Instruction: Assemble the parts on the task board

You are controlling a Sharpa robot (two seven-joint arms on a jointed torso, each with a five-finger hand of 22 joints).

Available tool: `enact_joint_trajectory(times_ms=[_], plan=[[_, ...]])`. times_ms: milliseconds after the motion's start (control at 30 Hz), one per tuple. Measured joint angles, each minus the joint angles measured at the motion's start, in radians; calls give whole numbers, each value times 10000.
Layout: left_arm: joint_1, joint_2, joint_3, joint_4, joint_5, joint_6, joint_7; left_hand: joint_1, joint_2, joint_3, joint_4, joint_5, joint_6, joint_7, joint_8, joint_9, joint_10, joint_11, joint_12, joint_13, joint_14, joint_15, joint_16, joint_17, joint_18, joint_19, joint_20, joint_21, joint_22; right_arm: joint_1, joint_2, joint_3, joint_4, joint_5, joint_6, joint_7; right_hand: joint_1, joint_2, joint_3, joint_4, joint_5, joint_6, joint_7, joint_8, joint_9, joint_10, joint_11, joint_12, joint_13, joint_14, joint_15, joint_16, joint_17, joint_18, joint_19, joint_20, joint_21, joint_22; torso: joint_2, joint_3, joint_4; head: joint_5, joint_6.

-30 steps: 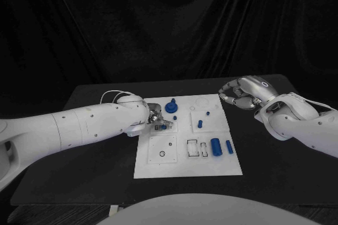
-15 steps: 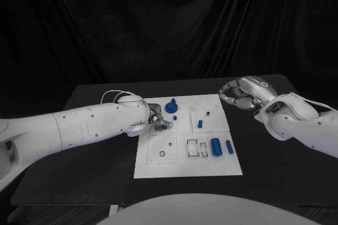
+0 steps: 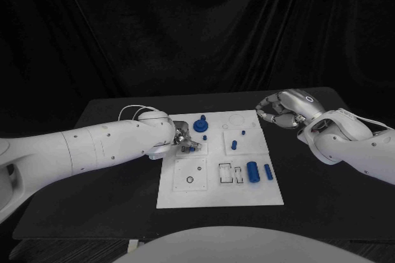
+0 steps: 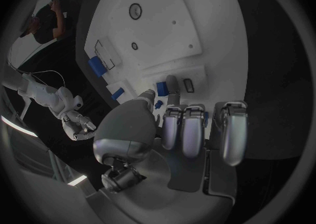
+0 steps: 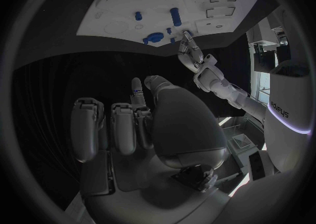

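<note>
Black table (image 3: 115, 206) bears white task board (image 3: 218, 197).

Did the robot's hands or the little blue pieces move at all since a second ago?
Nothing visibly moved. The left hand stays at the far left part of the task board, its fingers down by small blue parts. The right hand still hovers curled beside the board's far right corner, holding nothing.

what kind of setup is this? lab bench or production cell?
Most likely a lab test bench: a black table before a dark curtain, with only a white task board of small blue parts. No conveyor or fixtures in view.
</note>
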Motion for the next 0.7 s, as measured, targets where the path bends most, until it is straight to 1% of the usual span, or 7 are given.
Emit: enact_joint_trajectory(times_ms=[200, 267, 500, 533, 600, 667, 700], plan=[[10, 36, 0, -17, 0, 8, -6, 10, -10, 0, 0, 0, -3, -3, 74, 148, 0, 0, 0, 0, 0, 0, 0, 0, 0, 0, 0, 0, -1, -8, 0, 0, -3, 0, 7, -4, 0, 0, 0, 0, 0, 0, 0, 0, 0, 0, 0, 0, -1, 0, 0, 0, 0, 0, 0, 0, 0, 0, 1, -1, 0, -4, 0], [12, 40, 0, -24, 0, 11, -7, 38, -38, 0, 0, 0, -56, -56, 74, 186, 0, 0, 0, 0, 0, 0, 0, 0, 0, 0, 0, 0, -1, -10, 0, 0, -3, 0, 9, -6, 0, 0, 0, 0, 0, 0, 0, 0, 0, 0, 0, 0, -1, 0, 0, 0, 0, 0, 0, 0, 0, -1, 2, -1, 0, -8, 0], [14, 5, 2, -8, 0, 3, -5, 38, -38, 0, 0, 0, -254, 34, 74, 236, 0, 0, 0, -1, 0, 0, 0, -1, 0, 0, 0, 0, -1, -50, -4, 2, -18, 0, 15, -9, 0, 0, 0, 0, 0, -35, 35, -47, 0, 0, 0, 0, -1, -35, 35, 0, 0, -1, 0, 0, 0, -1, 3, -2, -3, -6, 0], [14, -3, 2, 3, 0, 0, -3, 32, -32, -20, 20, -181, -332, 39, 74, 254, 0, 0, 0, 0, 0, 0, 0, -1, 0, 0, 0, 0, -1, -59, -4, 2, -23, 0, 16, -10, 0, 0, 0, 0, 0, -36, 36, -48, -1, 0, 0, 0, -1, -35, 35, 0, 0, 0, 0, 0, 0, -1, 3, -2, -4, -2, 0], [16, -29, 2, 47, 0, -16, 8, -119, 11, -162, 36, -776, -401, 75, 11, 289, 0, 0, 0, 0, 0, 0, 0, -2, 0, 0, 0, 0, -2, -79, -1, 2, -30, 0, 19, -10, 0, 0, 0, 0, 0, -36, 36, -48, 0, 0, 0, 0, -1, -35, 35, 0, 0, 0, 0, 0, 0, -1, 3, -2, -4, 1, 0], [16, -59, 2, 106, 0, -40, 19, -202, 12, -236, 14, -1151, -416, 90, 5, 306, 0, 0, 0, 0, 0, 0, 0, -2, -1, 0, 0, 0, -2, -92, 0, 2, -32, 0, 21, -11, 0, 0, 0, 0, 0, -36, 36, -48, 0, 0, 0, 0, -2, -35, 35, 0, 0, -1, 0, 0, 0, 2, 2, -2, -5, 5, 0], [16, -76, 2, 143, 0, -56, 24, -227, -14, -236, 14, -1257, -416, 90, 5, 307, 0, 0, 0, 0, 0, 0, 0, -2, 0, 0, 0, 0, -2, -96, 0, 1, -34, 0, 23, -11, 0, 0, 0, 0, 0, -36, 36, -48, -1, 0, 0, 0, -1, -35, 35, 0, 0, 0, 0, 0, 0, 5, 2, -2, -6, 6, 0]])
